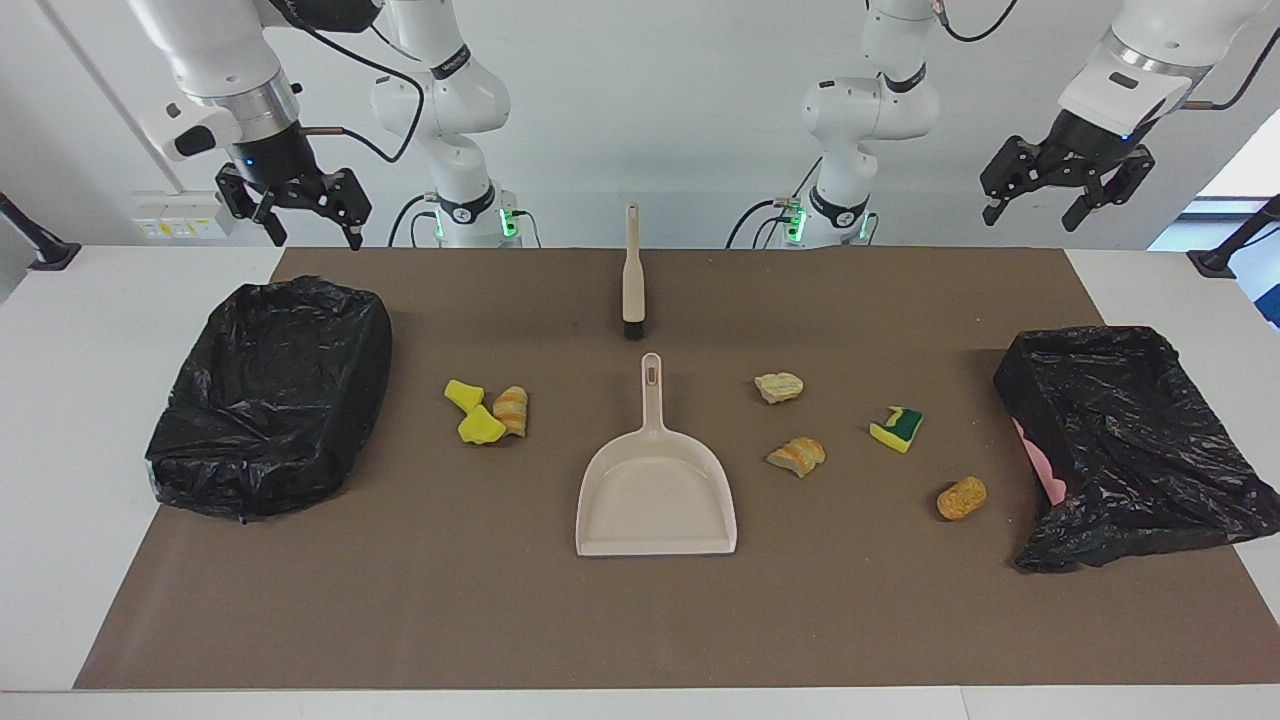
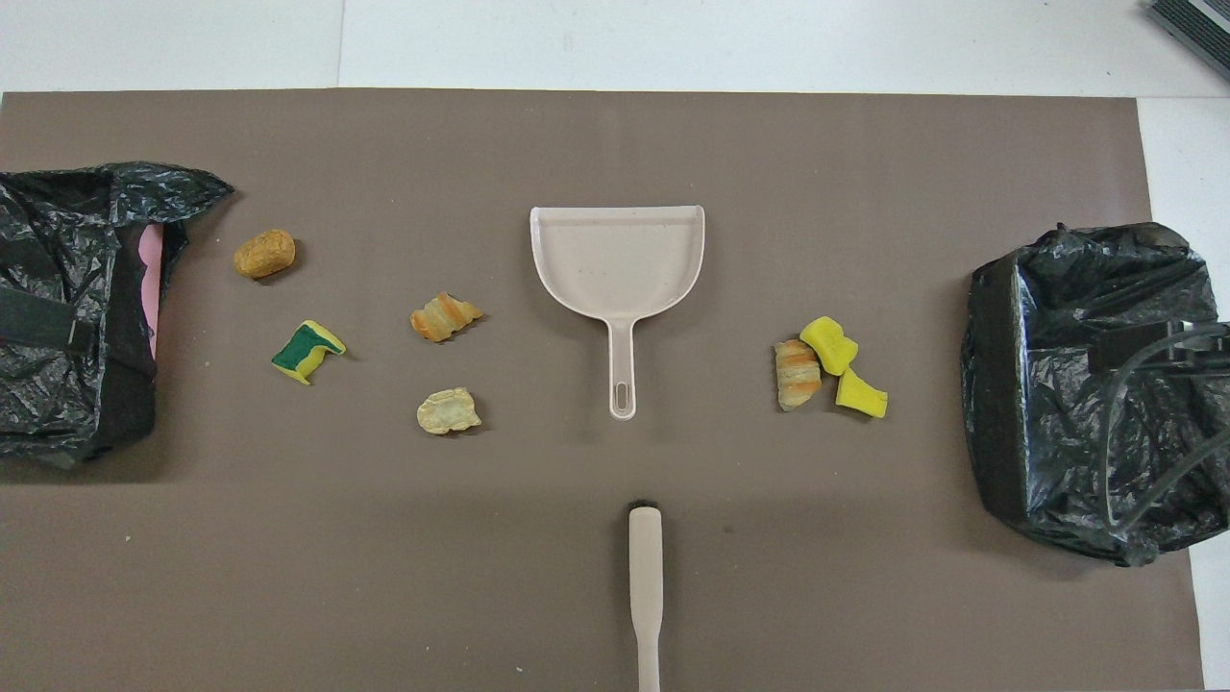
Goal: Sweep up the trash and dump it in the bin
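**Sponge scraps lay scattered, both arms held high**

The beige dustpan (image 1: 655, 495) lay flat at the middle of the brown mat (image 1: 640, 620) that covered the tabletop (image 1: 60, 420), its handle pointing toward the robots. In line with that handle and nearer to the robots lay the brush (image 1: 632, 275), bristles toward the dustpan, the two apart.

The trash was spread on the mat in two groups. Toward the right arm's end, three pieces sat bunched together: two yellow chunks (image 1: 472, 410) and a striped orange-and-cream chunk (image 1: 511, 409) touching them. Toward the left arm's end, four pieces lay apart from one another: a pale cream chunk (image 1: 779, 386), a second striped chunk (image 1: 797, 455), a yellow-and-green chunk (image 1: 897, 427), and an orange chunk (image 1: 962, 497) nearest the bin there.

A bin lined with a black bag (image 1: 270, 395) stood at the right arm's end of the mat; another black-bagged bin (image 1: 1120, 440), showing a patch of pink, stood at the left arm's end.

The right gripper (image 1: 312, 238) hung in the air high over the bin at its end, its fingers spread and empty. The left gripper (image 1: 1030, 218) hung likewise at its own end, fingers apart, holding nothing.
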Motion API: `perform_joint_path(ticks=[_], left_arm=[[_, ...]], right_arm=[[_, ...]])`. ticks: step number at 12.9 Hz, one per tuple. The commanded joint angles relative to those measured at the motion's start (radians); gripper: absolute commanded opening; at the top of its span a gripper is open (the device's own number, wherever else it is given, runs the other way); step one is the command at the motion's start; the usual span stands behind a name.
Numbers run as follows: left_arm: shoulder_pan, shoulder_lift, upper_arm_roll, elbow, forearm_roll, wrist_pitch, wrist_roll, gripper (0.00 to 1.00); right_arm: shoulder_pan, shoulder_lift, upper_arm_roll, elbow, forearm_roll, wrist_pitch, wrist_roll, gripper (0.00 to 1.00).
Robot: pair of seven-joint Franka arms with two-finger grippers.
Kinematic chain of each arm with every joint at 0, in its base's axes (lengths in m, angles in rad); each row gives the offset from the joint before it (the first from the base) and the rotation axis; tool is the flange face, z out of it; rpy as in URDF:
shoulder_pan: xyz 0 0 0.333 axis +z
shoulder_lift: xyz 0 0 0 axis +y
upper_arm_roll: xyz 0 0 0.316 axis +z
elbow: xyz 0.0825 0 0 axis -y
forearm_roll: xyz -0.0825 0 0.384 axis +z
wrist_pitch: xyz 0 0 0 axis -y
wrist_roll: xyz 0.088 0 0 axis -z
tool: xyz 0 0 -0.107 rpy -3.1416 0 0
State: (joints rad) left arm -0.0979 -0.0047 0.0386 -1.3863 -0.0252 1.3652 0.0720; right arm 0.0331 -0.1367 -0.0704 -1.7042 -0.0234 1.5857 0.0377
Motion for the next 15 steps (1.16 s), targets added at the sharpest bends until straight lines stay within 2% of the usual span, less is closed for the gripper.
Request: perform_joint_path(ticks=[1, 15], left_arm=[[0.000, -0.008, 0.001, 0.004, 0.007, -0.014, -0.011, 1.00], [-0.014, -0.009, 0.000, -0.003, 0.004, -0.006, -0.020, 1.00]], right_arm=[[-0.015, -0.026, 0.006, -0.032, 0.008, 0.020, -0.027, 1.00], [-0.015, -0.026, 0.006, -0.032, 0.008, 0.020, -0.027, 1.00]])
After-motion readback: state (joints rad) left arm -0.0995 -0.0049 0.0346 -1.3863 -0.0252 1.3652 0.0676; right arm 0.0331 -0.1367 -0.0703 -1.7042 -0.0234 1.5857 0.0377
